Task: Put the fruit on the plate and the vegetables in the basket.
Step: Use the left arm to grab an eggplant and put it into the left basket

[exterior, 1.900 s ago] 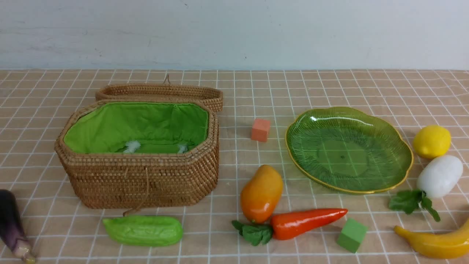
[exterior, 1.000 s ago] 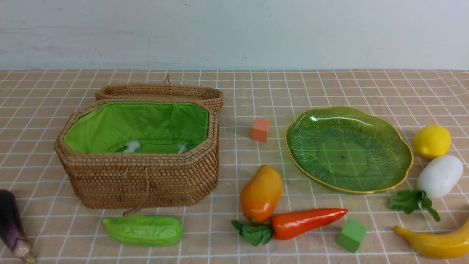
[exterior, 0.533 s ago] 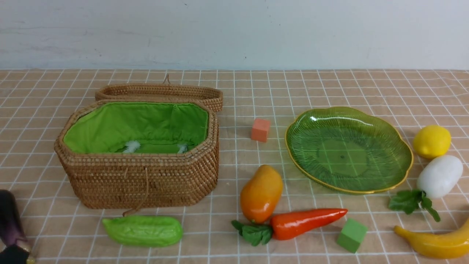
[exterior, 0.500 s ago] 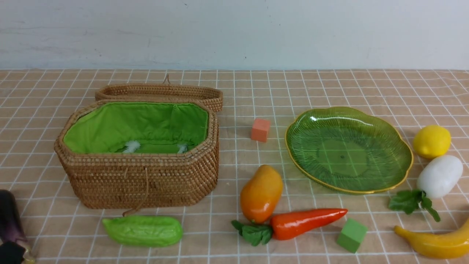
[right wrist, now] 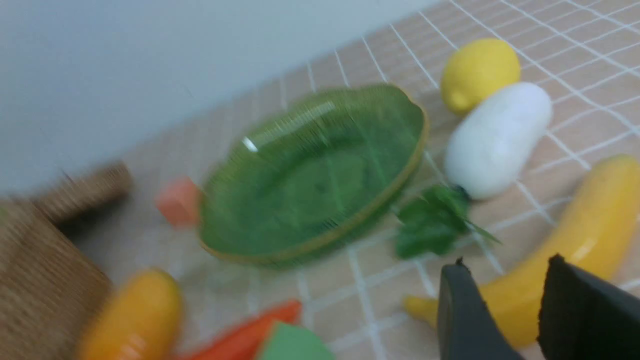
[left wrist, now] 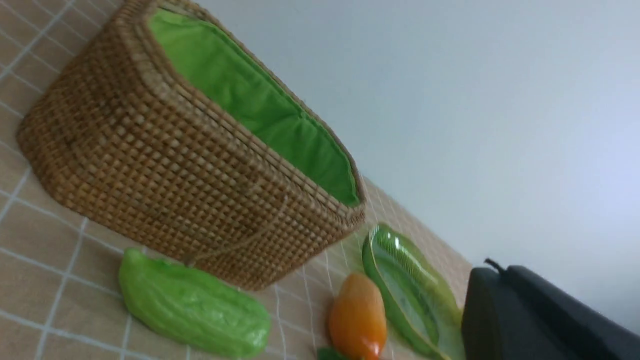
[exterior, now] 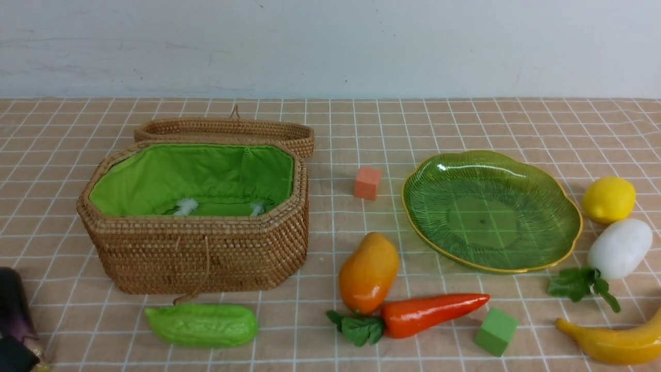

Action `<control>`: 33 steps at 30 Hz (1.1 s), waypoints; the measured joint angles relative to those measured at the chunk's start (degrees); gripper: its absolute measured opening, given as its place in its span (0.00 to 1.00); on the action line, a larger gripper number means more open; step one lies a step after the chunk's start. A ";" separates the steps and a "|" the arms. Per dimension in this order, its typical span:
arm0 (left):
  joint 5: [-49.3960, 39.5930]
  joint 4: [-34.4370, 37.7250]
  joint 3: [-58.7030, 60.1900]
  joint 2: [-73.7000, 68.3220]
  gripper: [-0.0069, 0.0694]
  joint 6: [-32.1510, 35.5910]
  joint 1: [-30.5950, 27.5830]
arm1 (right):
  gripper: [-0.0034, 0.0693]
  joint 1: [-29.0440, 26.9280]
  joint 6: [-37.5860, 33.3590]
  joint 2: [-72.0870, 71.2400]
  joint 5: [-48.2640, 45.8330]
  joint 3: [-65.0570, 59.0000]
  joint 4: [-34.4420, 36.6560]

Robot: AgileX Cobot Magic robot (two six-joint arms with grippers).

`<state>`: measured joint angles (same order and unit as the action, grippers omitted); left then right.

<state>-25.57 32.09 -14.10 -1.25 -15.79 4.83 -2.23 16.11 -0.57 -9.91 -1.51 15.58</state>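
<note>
The open wicker basket (exterior: pixel 196 253) with green lining stands at the left, and the green glass plate (exterior: pixel 490 209) at the right. Mango (exterior: pixel 367 273), carrot (exterior: pixel 428 312) and gourd (exterior: pixel 201 324) lie in front. Lemon (exterior: pixel 608 199), radish (exterior: pixel 619 248) and banana (exterior: pixel 614 343) lie at the right edge. The eggplant (exterior: pixel 13 302) lies at the far left. My left gripper (left wrist: pixel 500 272) is shut on nothing, its dark tip (exterior: pixel 14 356) showing by the eggplant's stem end. My right gripper (right wrist: pixel 505 280) is open, hovering just short of the banana (right wrist: pixel 575 240); it is out of the front view.
An orange-pink cube (exterior: pixel 367 183) sits between basket and plate. A green cube (exterior: pixel 496 331) lies beside the carrot's tip. The basket's lid (exterior: pixel 227 129) rests folded back behind it. A checked cloth covers the table, with a pale wall behind.
The dark tip of my left gripper has come into the front view's bottom left corner, beside the eggplant's stem end. None of the objects has moved.
</note>
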 joint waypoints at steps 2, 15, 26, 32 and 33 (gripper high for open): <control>-6.31 -0.05 -3.05 -3.13 0.07 2.29 0.00 | 0.38 0.00 3.24 0.00 3.68 0.00 4.77; -23.59 -8.45 -18.35 -30.44 0.07 10.97 0.00 | 0.38 6.55 -14.76 14.55 -32.40 31.25 9.02; -24.42 -23.17 -29.29 -49.58 0.07 3.57 -0.02 | 0.38 8.04 -32.70 29.60 -57.43 61.62 9.18; -23.33 -35.98 -29.59 -60.13 0.07 -8.93 -7.90 | 0.38 14.50 -33.60 29.71 -59.37 62.23 9.23; -22.26 -36.04 -29.59 -61.62 0.07 -9.56 -9.98 | 0.38 15.77 -33.66 29.71 -59.78 62.23 9.23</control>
<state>-47.83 -3.95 -43.69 -62.87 -25.35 -5.15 13.54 -17.55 29.14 -69.69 60.71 24.81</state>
